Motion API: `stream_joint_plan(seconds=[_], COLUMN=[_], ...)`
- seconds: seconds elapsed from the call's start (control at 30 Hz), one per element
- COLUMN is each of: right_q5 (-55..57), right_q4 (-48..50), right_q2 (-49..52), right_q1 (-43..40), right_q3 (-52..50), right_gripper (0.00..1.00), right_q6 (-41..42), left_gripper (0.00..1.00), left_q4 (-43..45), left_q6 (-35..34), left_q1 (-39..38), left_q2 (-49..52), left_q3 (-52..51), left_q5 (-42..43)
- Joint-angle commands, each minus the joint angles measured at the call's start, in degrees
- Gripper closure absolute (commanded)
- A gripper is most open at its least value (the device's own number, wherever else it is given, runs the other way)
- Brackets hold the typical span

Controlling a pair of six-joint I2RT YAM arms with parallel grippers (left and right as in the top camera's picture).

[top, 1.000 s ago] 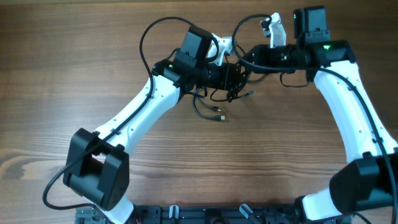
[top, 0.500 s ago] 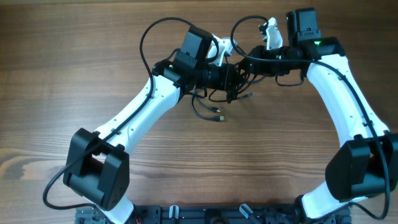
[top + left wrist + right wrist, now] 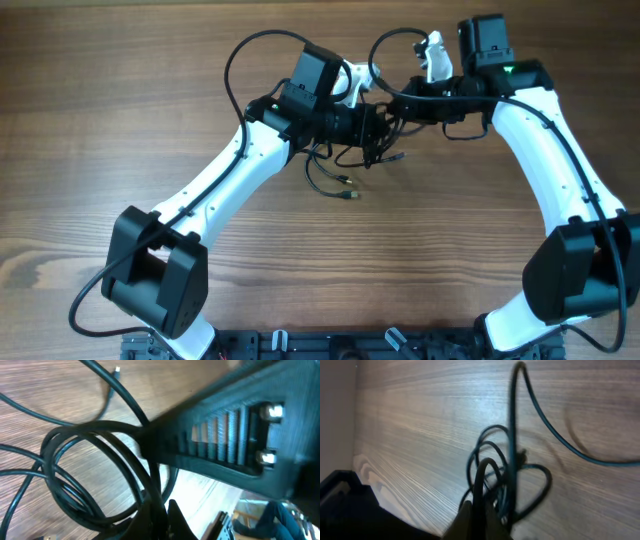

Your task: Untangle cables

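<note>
The cables [image 3: 328, 178] are thin and black, a tangled bundle with loose loops and small plug ends hanging below my two grippers at the table's upper middle. My left gripper [image 3: 377, 126] is shut on a strand of the bundle. In the left wrist view its fingers [image 3: 162, 517] pinch a cable, with coiled loops [image 3: 65, 475] to the left. My right gripper [image 3: 398, 103] meets it from the right and is shut on another strand. In the right wrist view its fingers [image 3: 479, 517] clamp a cable, with loops [image 3: 520, 480] beyond.
The wooden table [image 3: 120, 120] lies all around. Thick wires fixed to the arms [image 3: 250, 45] [image 3: 385, 38] arc above the left wrist and the right wrist. The right gripper's ribbed body [image 3: 235, 435] fills the upper right of the left wrist view.
The right arm has shifted left and closer to the left gripper. The hanging loops and plug ends have moved slightly down and left.
</note>
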Motion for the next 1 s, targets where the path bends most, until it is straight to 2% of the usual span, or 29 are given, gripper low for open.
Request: stream_joint_plan(seconds=[0.0, 0.2, 0.37, 0.53, 0.77, 0.87, 0.97], right_q5=[0.74, -1.86, -7.43, -11.21, -22.58, -22.34, -12.7], right_q4=[-1.01, -4.22, -6.29, -6.19, -6.23, -6.27, -6.25], right_q2=[-3.91, -11.3, -15.47, -18.1, -18.93, -18.93, -18.93], right_q1=[-2.32, -6.19, -7.82, -10.01, -18.49, -22.45, -25.14], right_q3=[-0.15, -0.15, -0.15, -0.15, -0.15, -0.15, -0.15], right_gripper=[0.96, 0.96, 0.96, 0.96, 0.96, 0.96, 0.96], right_q6=[-1.01, -2.91, -4.5, -4.42, -5.11, -5.05, -2.05], left_gripper=[0.96, 0.96, 0.96, 0.96, 0.96, 0.96, 0.96], left_q4=[-2.08, -3.54, -4.83, -8.15, -9.77, -9.77, -9.75], left_q6=[-5.79, -10.25, -10.21, -9.77, -6.69, -6.64, -5.57], left_q1=[1.49, 4.94, 8.02, 10.36, 11.61, 12.07, 12.37], left_q2=[-0.52, -0.52, -0.52, -0.52, -0.52, -0.52, -0.52], left_q3=[0.28, 0.28, 0.28, 0.28, 0.28, 0.28, 0.28], left_q5=[-8.83, -13.05, -13.51, -17.44, -21.9, -22.77, -22.91])
